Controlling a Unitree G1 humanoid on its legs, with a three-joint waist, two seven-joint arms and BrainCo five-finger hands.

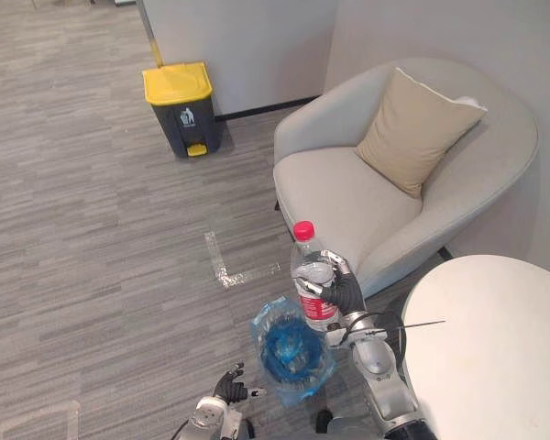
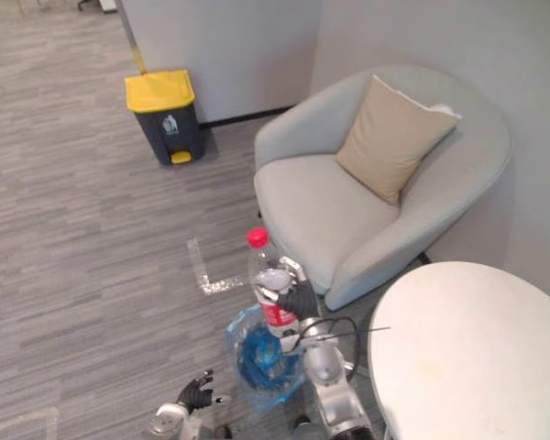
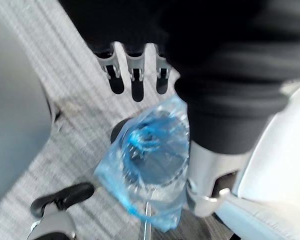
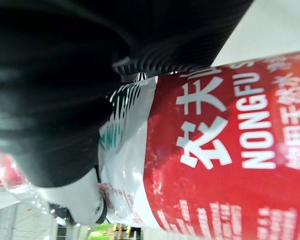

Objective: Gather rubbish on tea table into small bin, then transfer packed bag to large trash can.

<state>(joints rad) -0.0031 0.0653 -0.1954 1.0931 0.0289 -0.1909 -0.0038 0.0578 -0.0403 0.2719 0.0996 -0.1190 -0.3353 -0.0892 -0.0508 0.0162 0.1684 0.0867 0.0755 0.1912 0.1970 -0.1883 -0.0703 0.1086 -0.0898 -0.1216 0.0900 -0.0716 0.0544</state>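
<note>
Right hand [image 1: 346, 295] curls round red-labelled, white-lettered bottle [image 1: 308, 261] above blue-bagged bin [image 1: 266, 328].

**Count of the things in view**

There is one plastic bottle [image 1: 313, 275], and it has one red cap. There is one small bin [image 3: 118, 132] with one blue bag [image 1: 291, 353] in it. Against the far wall stands one large trash can [image 1: 183, 108] with one yellow lid. One grey armchair [image 1: 339, 197] is there, and on it lies one beige cushion [image 1: 414, 128]. There is one round white table [image 1: 495, 348]. On the floor I count two marks of pale tape: one tape corner [image 1: 222, 264] near the armchair and one tape outline [image 1: 37, 414] at the lower left. Two robot hands are seen: the left robot hand [image 1: 231, 385] and the right robot hand [image 1: 344, 291].
</note>
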